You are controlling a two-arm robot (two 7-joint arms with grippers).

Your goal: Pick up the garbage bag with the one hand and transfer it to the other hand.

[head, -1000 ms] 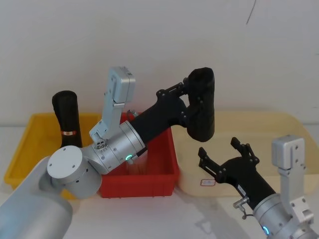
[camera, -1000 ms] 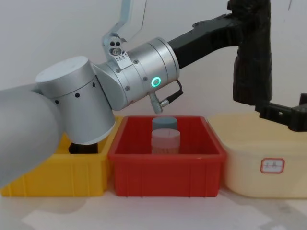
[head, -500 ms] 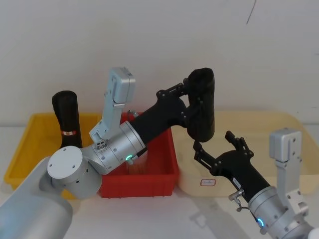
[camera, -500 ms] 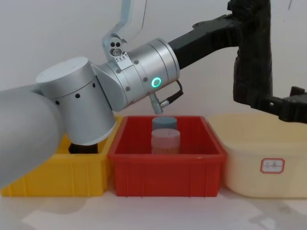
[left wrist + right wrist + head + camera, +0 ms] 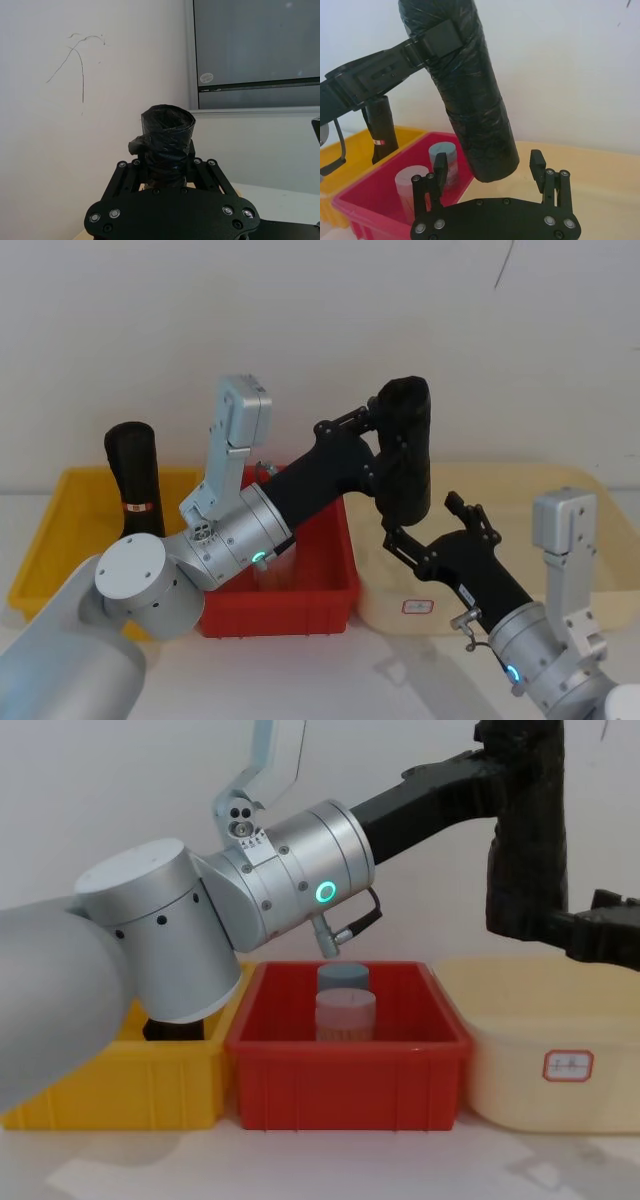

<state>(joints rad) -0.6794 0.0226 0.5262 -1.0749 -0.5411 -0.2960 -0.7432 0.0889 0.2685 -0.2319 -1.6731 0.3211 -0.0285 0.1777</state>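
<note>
Garbage bag (image 5: pixel 405 450) hangs upright above cream bin (image 5: pixel 560 490), L gripper (image 5: pixel 385 435) clamped on its upper half. R gripper (image 5: pixel 422 525) waits at bag's lower end, jaws apart. Prob light, squashy, slick: you take the lower half.

My left arm (image 5: pixel 225 540) rises from seven o'clock in the head view, silver elbow low, green ring (image 5: pixel 259 558) lit, and the long black wrist (image 5: pixel 320 475) aims at two o'clock. Up high, my left pincer (image 5: pixel 395 440) is clamped on both sides of the garbage bag (image 5: pixel 410 485), holding it upright in the air. My right arm (image 5: pixel 545 660) comes in from five o'clock, reaching toward eleven. My right pincer (image 5: pixel 428 525) hovers just below the left one with its fingers (image 5: pixel 462 508) spread wide and nothing gripped. In the right wrist view the two tips stand either side of the bag's lower end, apart from it.
</note>
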